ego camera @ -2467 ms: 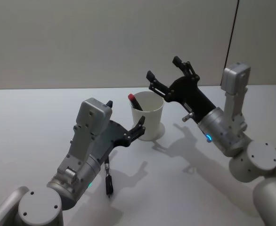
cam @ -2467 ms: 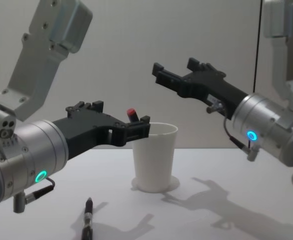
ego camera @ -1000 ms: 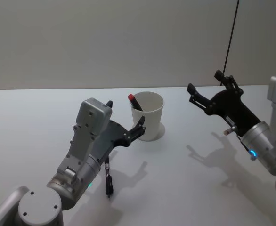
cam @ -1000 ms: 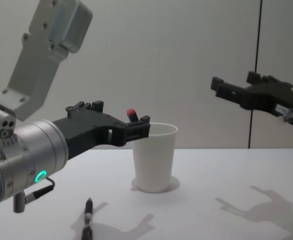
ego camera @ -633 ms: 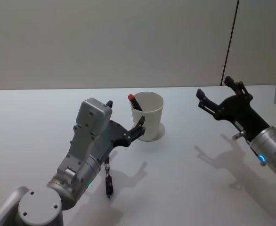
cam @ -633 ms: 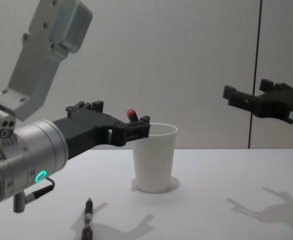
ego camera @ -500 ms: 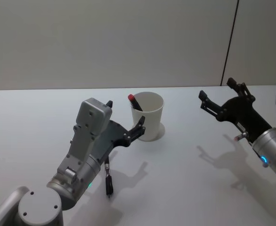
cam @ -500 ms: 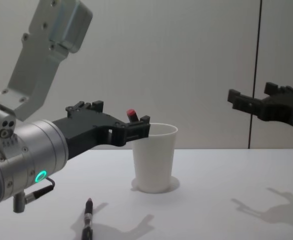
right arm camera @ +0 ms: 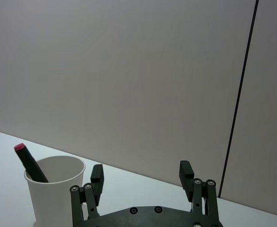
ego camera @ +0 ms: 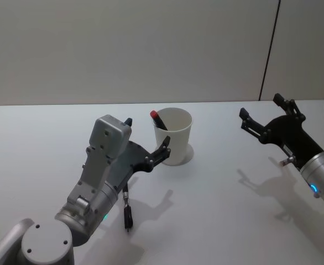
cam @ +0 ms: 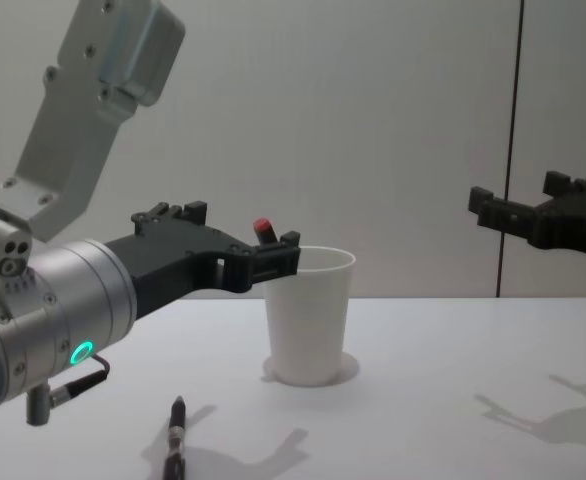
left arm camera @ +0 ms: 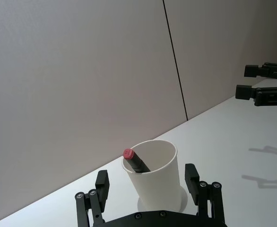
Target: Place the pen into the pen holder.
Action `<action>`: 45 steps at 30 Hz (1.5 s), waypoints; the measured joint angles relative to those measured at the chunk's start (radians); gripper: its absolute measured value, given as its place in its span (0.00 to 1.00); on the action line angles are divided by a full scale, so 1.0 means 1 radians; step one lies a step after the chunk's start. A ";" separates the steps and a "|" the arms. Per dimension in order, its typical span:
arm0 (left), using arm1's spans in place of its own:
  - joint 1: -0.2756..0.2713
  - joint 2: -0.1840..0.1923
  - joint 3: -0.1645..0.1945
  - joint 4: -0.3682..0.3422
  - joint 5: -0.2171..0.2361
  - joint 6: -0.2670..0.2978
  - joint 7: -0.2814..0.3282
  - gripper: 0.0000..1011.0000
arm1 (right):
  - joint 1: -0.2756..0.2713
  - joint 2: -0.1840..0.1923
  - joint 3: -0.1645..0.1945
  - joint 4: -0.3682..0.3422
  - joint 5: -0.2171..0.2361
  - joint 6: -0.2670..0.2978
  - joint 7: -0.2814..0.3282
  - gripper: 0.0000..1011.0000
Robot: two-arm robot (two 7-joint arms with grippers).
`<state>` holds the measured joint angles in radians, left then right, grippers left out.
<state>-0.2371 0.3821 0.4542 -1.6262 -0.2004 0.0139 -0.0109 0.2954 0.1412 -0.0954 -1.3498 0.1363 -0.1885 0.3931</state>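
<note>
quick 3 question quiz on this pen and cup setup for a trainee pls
1. True or false: the pen holder is empty.
2. Where does the black pen lie? A: inside the pen holder. B: flat on the table, by the left arm. C: propped against the back wall.
3. Fill in the word: the left pincer, beside the pen holder, and the right pincer, well off to the robot's right, both have their fingers ____.

Key:
1. False: a red-capped pen leans inside it.
2. B.
3. Open.
</note>
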 joint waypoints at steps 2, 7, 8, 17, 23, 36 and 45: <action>0.000 0.000 0.000 0.000 0.000 0.000 0.000 0.99 | 0.000 0.001 0.000 -0.001 -0.003 0.001 -0.004 0.99; 0.000 0.000 0.000 0.000 0.000 0.000 0.000 0.99 | -0.001 0.001 0.000 -0.002 -0.007 0.003 -0.010 0.99; 0.000 0.000 0.000 0.000 0.000 0.000 0.000 0.99 | -0.001 0.001 0.000 -0.002 -0.007 0.004 -0.012 0.99; 0.000 0.000 0.000 0.000 0.000 0.000 0.000 0.99 | -0.001 0.002 -0.001 -0.003 -0.012 0.006 -0.018 0.99; 0.000 0.000 0.000 0.000 0.000 0.000 0.000 0.99 | -0.001 0.003 -0.002 -0.003 -0.013 0.007 -0.021 0.99; 0.002 0.001 -0.004 -0.009 0.000 0.021 -0.001 0.99 | -0.001 0.003 -0.002 -0.003 -0.015 0.008 -0.023 0.99; 0.008 0.010 -0.013 -0.036 -0.018 0.082 -0.003 0.99 | -0.001 0.003 -0.002 -0.003 -0.015 0.008 -0.024 0.99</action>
<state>-0.2296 0.3917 0.4414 -1.6626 -0.2184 0.0955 -0.0139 0.2940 0.1443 -0.0971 -1.3533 0.1213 -0.1807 0.3693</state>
